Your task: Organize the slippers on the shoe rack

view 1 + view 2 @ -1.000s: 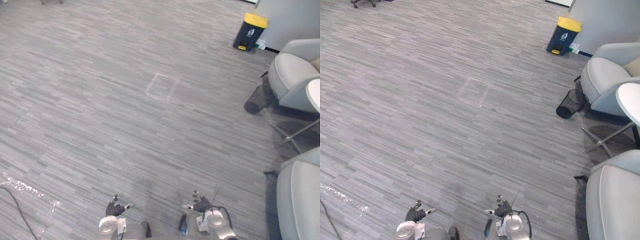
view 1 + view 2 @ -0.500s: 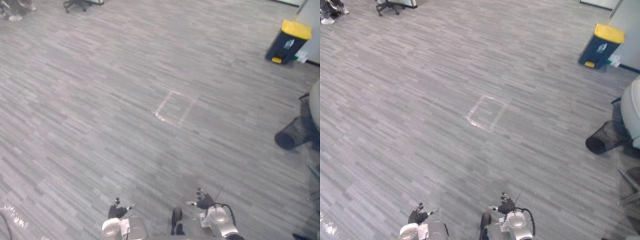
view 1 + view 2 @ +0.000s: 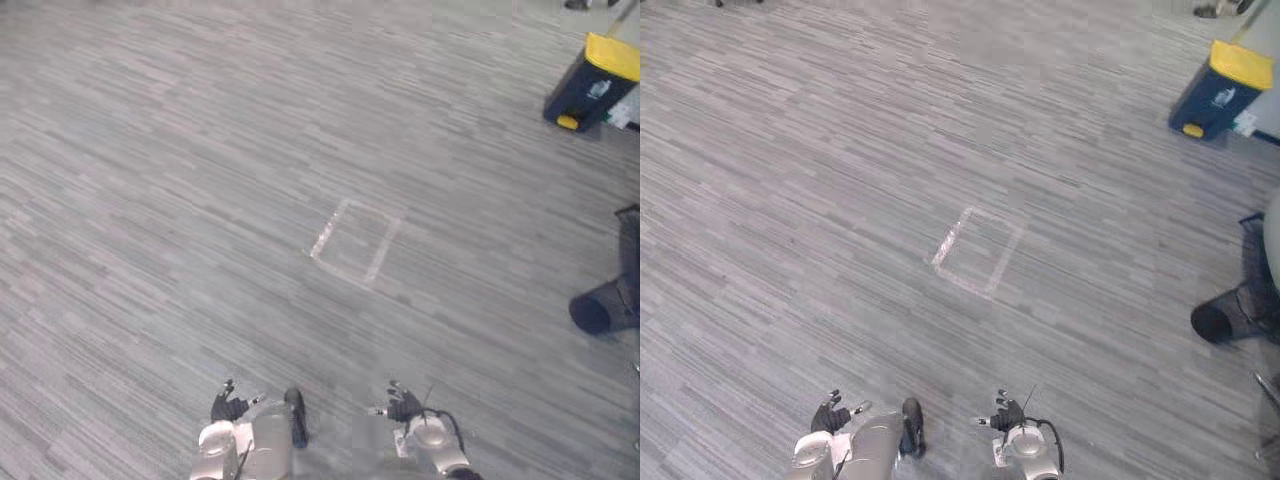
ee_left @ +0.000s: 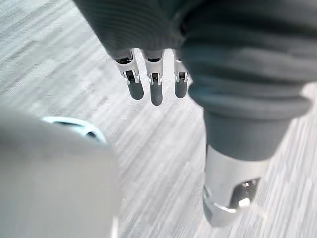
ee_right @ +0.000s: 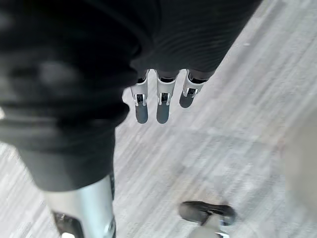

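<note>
Grey floor (image 3: 200, 200) with bin (image 3: 592, 85), perhaps basket (image 3: 605, 305)

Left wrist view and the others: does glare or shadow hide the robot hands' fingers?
Left wrist view: no; left robot hand evenly lit, fingers straight, one glint on its thumb. Right wrist view: right robot hand dimmer, fingers straight and readable. Left eye view: floor evenly lit, taped square gleams faintly.

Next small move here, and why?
Probably turn to scan elsewhere for the shoe rack: left hand and right hand hang open and empty, and ahead lie floor, a taped square, a yellow-lidded bin and a mesh basket.
</note>
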Robot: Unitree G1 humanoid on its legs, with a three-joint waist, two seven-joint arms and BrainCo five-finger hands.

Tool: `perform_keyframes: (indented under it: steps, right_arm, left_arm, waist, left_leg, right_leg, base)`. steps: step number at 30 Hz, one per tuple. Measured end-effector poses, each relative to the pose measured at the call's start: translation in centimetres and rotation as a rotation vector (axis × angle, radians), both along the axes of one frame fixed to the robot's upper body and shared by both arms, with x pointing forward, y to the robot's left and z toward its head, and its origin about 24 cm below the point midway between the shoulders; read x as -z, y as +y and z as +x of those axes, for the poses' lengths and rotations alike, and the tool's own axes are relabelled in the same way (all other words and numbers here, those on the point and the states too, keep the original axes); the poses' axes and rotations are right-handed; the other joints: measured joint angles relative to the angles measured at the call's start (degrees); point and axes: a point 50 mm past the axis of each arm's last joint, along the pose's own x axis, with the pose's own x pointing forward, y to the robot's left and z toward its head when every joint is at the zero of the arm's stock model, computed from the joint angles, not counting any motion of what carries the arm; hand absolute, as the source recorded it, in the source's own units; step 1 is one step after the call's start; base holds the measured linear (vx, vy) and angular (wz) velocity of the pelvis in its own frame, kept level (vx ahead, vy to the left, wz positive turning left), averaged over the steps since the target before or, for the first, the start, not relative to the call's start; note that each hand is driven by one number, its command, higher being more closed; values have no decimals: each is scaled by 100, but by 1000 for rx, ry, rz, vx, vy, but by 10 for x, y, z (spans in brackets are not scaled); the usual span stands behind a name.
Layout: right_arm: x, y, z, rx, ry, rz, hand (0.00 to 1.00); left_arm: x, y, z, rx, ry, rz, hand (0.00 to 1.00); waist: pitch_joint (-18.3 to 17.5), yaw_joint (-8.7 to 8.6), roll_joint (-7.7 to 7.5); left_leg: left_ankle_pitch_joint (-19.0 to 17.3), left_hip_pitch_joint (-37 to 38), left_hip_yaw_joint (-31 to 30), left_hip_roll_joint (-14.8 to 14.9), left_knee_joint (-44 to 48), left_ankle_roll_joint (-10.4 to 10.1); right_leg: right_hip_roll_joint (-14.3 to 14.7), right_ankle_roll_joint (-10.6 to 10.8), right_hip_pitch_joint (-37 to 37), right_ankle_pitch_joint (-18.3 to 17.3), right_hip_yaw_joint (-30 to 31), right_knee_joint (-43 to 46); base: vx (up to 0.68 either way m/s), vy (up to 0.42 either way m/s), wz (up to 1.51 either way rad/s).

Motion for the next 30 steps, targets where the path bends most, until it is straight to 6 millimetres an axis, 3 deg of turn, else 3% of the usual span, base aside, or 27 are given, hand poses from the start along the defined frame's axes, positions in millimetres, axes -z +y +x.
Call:
perform_keyframes:
  steps: [2, 3, 5, 6, 7, 9, 10, 11, 13, 14, 15, 16, 17, 19, 21, 23, 24, 25, 26, 27, 28, 29, 30]
  right_arm:
    - [-2, -3, 3, 0, -11, -8, 0]
    - [-4, -2, 7, -3, -26, -6, 0]
    - [-6, -2, 13, -5, -46, -6, 0]
    - [-8, -2, 17, -3, -59, -6, 0]
    - [-9, -3, 18, 4, -61, -5, 0]
    - [-6, -3, 14, 10, -45, -5, 0]
    - [-5, -8, 11, 15, -39, -14, 0]
    - [-5, -10, 8, 27, -31, -16, 0]
    - [-5, -12, 8, 43, -35, -14, 0]
    - [-5, -16, 8, 65, -38, -13, 0]
    - [-6, -18, 8, 70, -42, -16, 0]
    - [-6, -18, 8, 71, -41, -17, 0]
    - [-5, -16, 3, 84, -38, -6, 0]
    - [-4, -11, 1, 103, -32, 20, 0]
    - [-3, -11, 0, 109, -27, 25, 0]
    - [-3, -11, -1, 110, -21, 25, 0]
    - [-3, -7, 2, 109, -26, 35, 0]
    - [-2, -9, -2, 118, -18, 29, 0]
    - [-1, -11, -4, 118, -11, 24, 0]
    - [0, -18, -7, 107, -1, -2, 0]
    - [-2, -18, -3, 104, -11, -5, 0]
    - [-1, -16, -4, 104, -11, -2, 0]
    - [1, -10, -9, 104, 2, 15, 0]
  left_arm:
    - [2, -4, -3, 25, 13, -3, 0]
    - [3, -5, -4, 26, 19, -5, 0]
    - [2, -7, -1, 40, 16, -5, 0]
    - [1, -8, 3, 47, 6, -7, 0]
    - [0, -9, 5, 55, -1, -9, 0]
    - [2, -8, 2, 78, 15, -2, 0]
    - [5, -9, -5, 77, 40, -8, 0]
    - [7, -11, -8, 78, 51, -12, 0]
    - [9, -14, -11, 90, 63, -15, 0]
    - [8, -17, -9, 80, 57, -25, 0]
    - [9, -18, -11, 65, 61, -35, 0]
    - [10, -19, -13, 59, 66, -39, 0]
    - [10, -19, -14, 40, 63, -48, 0]
    - [7, -15, -10, 38, 44, -39, 0]
    - [5, -15, -6, 39, 23, -37, 0]
    - [3, -14, -2, 41, 8, -34, 0]
    - [2, -13, 0, 41, 4, -32, 0]
    - [2, -12, 0, 43, 1, -27, 0]
    - [2, -12, -1, 43, 2, -28, 0]
    - [6, -19, -8, 34, 22, -48, 0]
    - [6, -14, -7, 27, 22, -39, 0]
    - [6, -13, -8, 28, 25, -35, 0]
    - [5, -5, -8, 32, 27, -13, 0]
  waist:
    - [0, -106, 83]
    - [13, -181, 102]
    - [27, -242, 128]
    - [42, -280, 153]
    - [55, -314, 134]
    - [7, -312, -29]
    - [-66, -357, 22]
    - [-186, -380, 90]
    - [-283, -490, 256]
    - [-256, -498, 392]
    - [-230, -505, 476]
    - [-225, -499, 493]
    - [-196, -470, 500]
    - [-171, -425, 405]
    - [-185, -347, 393]
    - [-154, -188, 354]
    - [-117, -161, 294]
    - [-114, -168, 269]
    - [-130, -166, 297]
    - [-161, -141, 552]
    - [-125, -175, 499]
    - [-135, -203, 436]
    - [-195, -170, 231]
  left_leg:
    - [-57, 666, -88, -29, -402, 42]
    - [-66, 1007, -129, -18, -624, 55]
    - [-68, 1334, -144, 53, -884, 49]
    - [-96, 1547, -145, 130, -1081, 1]
    - [-193, 1791, -130, 158, -1303, -159]
    - [-423, 2194, -128, 20, -1473, -397]
    - [-628, 2465, -212, 91, -1430, -527]
    - [-647, 2449, -307, 218, -1255, -562]
    - [-646, 2108, -478, 511, -256, -575]
    - [-399, 1692, -481, 784, 977, -925]
    - [104, 1375, -523, 997, 1949, -1061]
    - [131, 1268, -544, 1074, 2243, -1084]
    - [31, 756, -440, 1398, 3674, -1099]
    - [-194, 273, -289, 1488, 4107, -917]
    - [-459, -239, -231, 1462, 3916, -771]
    - [-645, -587, -362, 1285, 3176, -731]
    - [-644, -780, -725, 986, 2279, -755]
    - [-488, -852, -1399, 588, 1215, -865]
    - [-380, -842, -1584, 531, 937, -907]
    - [637, -805, -2200, 602, 217, -1122]
    - [476, -733, -1986, 553, 573, -928]
    - [406, -696, -1904, 531, 575, -896]
    - [124, -567, -1540, 489, 596, -851]
  right_leg:
    - [87, -274, -457, -300, -332, 166]
    - [188, -434, -796, -512, -545, -267]
    - [359, -539, -1194, -542, -823, -1392]
    - [548, -576, -1393, -234, -959, -2718]
    - [664, -529, -1455, 307, -1091, -3987]
    - [602, -551, -1625, 618, -1191, -4538]
    - [691, -901, -1607, 1189, -1016, -4355]
    - [758, -1072, -1654, 1363, -914, -4160]
    - [927, -1257, -1579, 1241, -983, -3946]
    - [1087, -1287, -1315, 1039, -1059, -3920]
    - [1222, -1341, -1033, 905, -1027, -4009]
    - [1247, -1366, -936, 878, -997, -4055]
    - [1443, -1401, -305, 674, -824, -4348]
    - [1509, -1389, 253, 500, -518, -4653]
    - [1519, -1365, 596, 466, -168, -4826]
    - [1461, -1350, 773, 460, 230, -4895]
    - [1325, -1239, 924, 392, 590, -4922]
    - [1163, -1036, 1021, 258, 909, -4911]
    - [1172, -970, 1017, 218, 981, -4895]
    - [1313, -743, 1013, -48, 1338, -4735]
    - [1180, -611, 999, -235, 1584, -4451]
    - [1139, -586, 969, -253, 1624, -4385]
    - [976, -482, 842, -358, 1738, -4173]
  base:
    - [666, 134, 36]
    - [536, 39, 31]
    - [530, 4, 28]
    - [540, -26, 29]
    - [557, -41, 29]
    - [667, -134, 21]
    - [783, -210, 19]
    - [828, -277, 25]
    - [638, -245, 20]
    - [582, -180, 0]
    - [584, -148, -12]
    - [764, -158, -34]
    - [742, -140, -37]
    - [669, -73, -63]
    - [496, 41, -98]
    - [397, 157, -116]
    - [401, 261, -127]
    - [388, 283, -124]
    - [365, 317, -149]
    - [383, 336, -140]
    - [372, 331, -135]
    - [330, 291, -105]
    - [266, 243, -99]
